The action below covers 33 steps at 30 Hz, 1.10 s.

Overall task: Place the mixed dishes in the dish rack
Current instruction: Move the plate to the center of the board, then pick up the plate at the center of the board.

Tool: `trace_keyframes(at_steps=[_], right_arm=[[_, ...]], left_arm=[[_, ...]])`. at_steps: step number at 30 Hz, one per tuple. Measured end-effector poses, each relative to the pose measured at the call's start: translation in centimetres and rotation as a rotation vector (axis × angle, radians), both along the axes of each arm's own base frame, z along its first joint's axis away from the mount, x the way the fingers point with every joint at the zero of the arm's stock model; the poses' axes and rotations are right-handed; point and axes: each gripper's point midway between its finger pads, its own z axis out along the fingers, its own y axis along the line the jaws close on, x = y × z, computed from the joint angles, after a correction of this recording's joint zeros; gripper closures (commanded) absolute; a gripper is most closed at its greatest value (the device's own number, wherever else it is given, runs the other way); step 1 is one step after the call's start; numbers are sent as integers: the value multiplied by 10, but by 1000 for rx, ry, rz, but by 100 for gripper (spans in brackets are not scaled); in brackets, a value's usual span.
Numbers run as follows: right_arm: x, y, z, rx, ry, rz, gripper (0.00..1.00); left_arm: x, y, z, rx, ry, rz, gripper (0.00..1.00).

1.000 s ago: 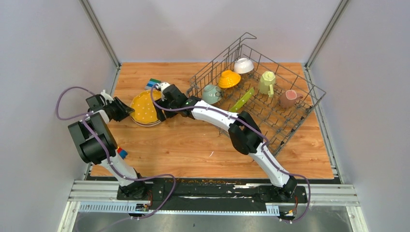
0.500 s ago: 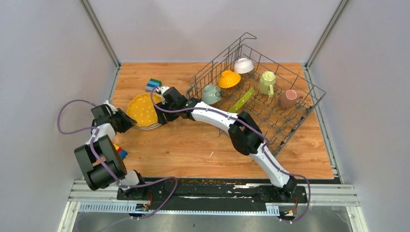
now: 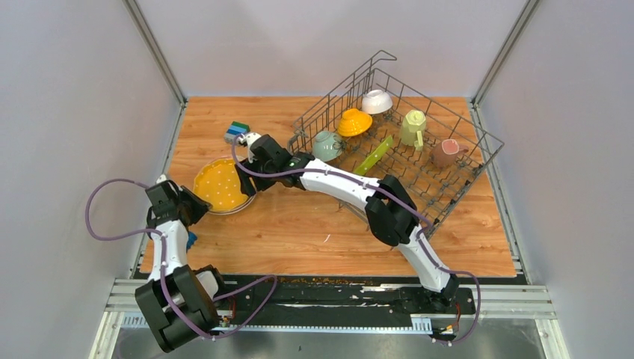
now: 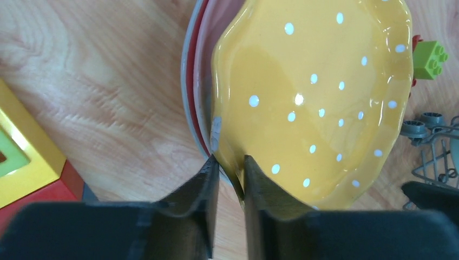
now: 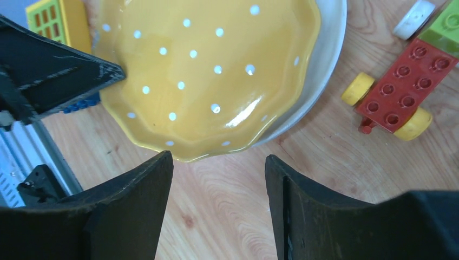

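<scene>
Spanning the floor of a cell enclosed by pale grey walls [image 3: 314,37] and aluminium corner posts [image 3: 153,48], the wood-grain surface [image 3: 299,239] carries all items. A yellow white-dotted ceramic plate [image 3: 219,185] sits at the left of the surface, on top of a pink plate [image 4: 214,27] and a grey plate [image 5: 327,49]. The left fingers [image 4: 195,211] are clamped on the rim of the yellow plate, with the rim between them. The right fingers [image 5: 130,211] stand well apart at the opposite edge of the plate and hold nothing. A large grey wire dish rack [image 3: 422,191] stands at the far right of the surface, set at an angle to its edges. It contains a teal bowl [image 3: 327,144], an upturned yellow bowl [image 3: 354,122], a white bowl [image 3: 376,101], a lime-green plate [image 3: 374,155] standing on edge, a pale-green mug [image 3: 413,127] and a pink mug [image 3: 447,152]. Blue and green toy blocks [image 3: 237,131] lie beyond the plate stack. A red block car with yellow wheels [image 5: 392,95] lies just beside the grey plate. A yellow and red block [image 4: 27,162] lies near the left fingers. A metal rail [image 3: 336,295] runs along the near edge.
</scene>
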Motion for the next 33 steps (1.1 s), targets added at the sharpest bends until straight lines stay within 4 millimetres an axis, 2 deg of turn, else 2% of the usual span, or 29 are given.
trace_keyframes(at_steps=[2, 3, 4, 6, 8, 12, 14, 18, 22, 24, 29, 31, 33], right_arm=[[-1, 1, 11, 19, -10, 2, 37], [-1, 2, 15, 27, -14, 3, 37], [0, 3, 18, 34, -17, 2, 37], [1, 5, 24, 46, -22, 0, 37], [4, 8, 30, 59, -30, -2, 39], [17, 25, 47, 111, -69, -8, 40], [22, 32, 46, 119, -79, -13, 40], [35, 41, 28, 106, -95, -32, 39], [42, 38, -5, 38, -98, -57, 38], [45, 36, -14, 17, -103, -66, 38], [49, 33, -16, -5, -127, -74, 38], [51, 32, -13, -8, -137, -77, 38], [53, 31, -11, -13, -149, -80, 38]], left_arm=[[-3, 1, 0, 1, 9, 14, 43], [-5, 1, -1, 3, 21, 20, 39], [-8, 1, -2, 5, 31, 23, 30], [-11, 3, -1, 8, 53, 47, 22], [-10, 9, 7, 31, 52, 68, 18], [3, 27, 31, 98, 9, 106, 17], [12, 34, 38, 119, -10, 112, 18], [29, 43, 29, 115, 19, 96, 22], [41, 48, 12, 98, 56, 69, 27], [43, 48, 6, 85, 62, 63, 32], [50, 47, 7, 83, 27, 50, 45], [52, 47, 6, 87, 17, 47, 46], [51, 47, 4, 87, 17, 47, 42]])
